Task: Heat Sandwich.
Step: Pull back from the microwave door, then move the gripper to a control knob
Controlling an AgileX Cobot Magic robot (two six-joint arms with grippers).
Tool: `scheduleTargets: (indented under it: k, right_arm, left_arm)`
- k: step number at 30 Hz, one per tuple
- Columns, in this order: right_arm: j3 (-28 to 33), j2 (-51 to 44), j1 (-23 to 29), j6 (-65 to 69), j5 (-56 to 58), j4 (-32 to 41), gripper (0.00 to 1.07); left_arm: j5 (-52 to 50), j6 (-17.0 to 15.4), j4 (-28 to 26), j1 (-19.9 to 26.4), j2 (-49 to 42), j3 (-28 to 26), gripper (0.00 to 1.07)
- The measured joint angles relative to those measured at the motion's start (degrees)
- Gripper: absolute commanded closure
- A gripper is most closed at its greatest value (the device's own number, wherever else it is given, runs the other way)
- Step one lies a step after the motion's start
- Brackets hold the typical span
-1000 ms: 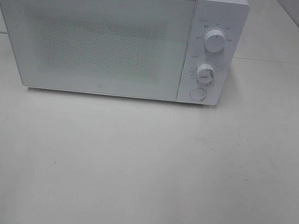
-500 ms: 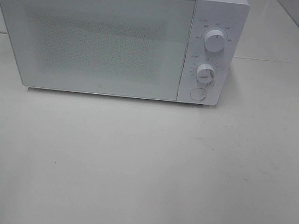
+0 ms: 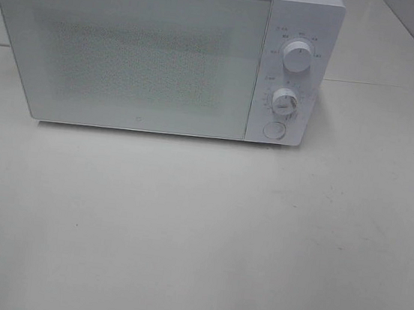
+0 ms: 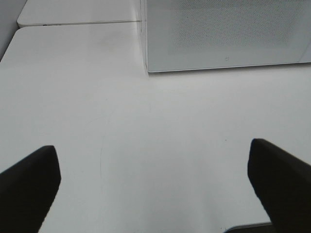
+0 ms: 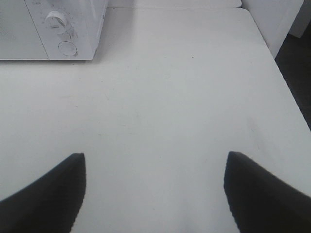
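White table (image 3: 196, 244) with a closed white microwave (image 3: 143, 56) at its back.

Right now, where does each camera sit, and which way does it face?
Exterior high: mounted above, looking down on the boxy white microwave oven and pale table; no robot parts show.
Left wrist: on the left arm, facing the microwave's door corner; the open left gripper shows.
Right wrist: on the right arm, facing the microwave's white lower knob; the open right gripper shows.
Shared: all see microwave and table.
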Motion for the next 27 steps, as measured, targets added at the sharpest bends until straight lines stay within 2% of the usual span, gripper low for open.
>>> scheduleTargets:
  k: [13, 18, 20, 27]
  right_arm:
    - [0.0, 0.0, 0.0, 0.0, 0.0, 0.0, 0.3]
    - [-0.4, 0.0, 0.0, 0.2, 0.0, 0.0, 0.25]
    - [-1.4, 1.1, 0.0, 0.3, -0.3, 0.0, 0.22]
    - [-2.0, 6.9, 0.0, 0.3, -5.2, 0.1, 0.22]
  left_arm:
    - [0.0, 0.0, 0.0, 0.0, 0.0, 0.0, 0.05]
    - [0.0, 0.0, 0.0, 0.0, 0.0, 0.0, 0.05]
    - [0.0, 0.0, 0.0, 0.0, 0.0, 0.0, 0.05]
    - [0.0, 0.0, 0.0, 0.0, 0.0, 0.0, 0.05]
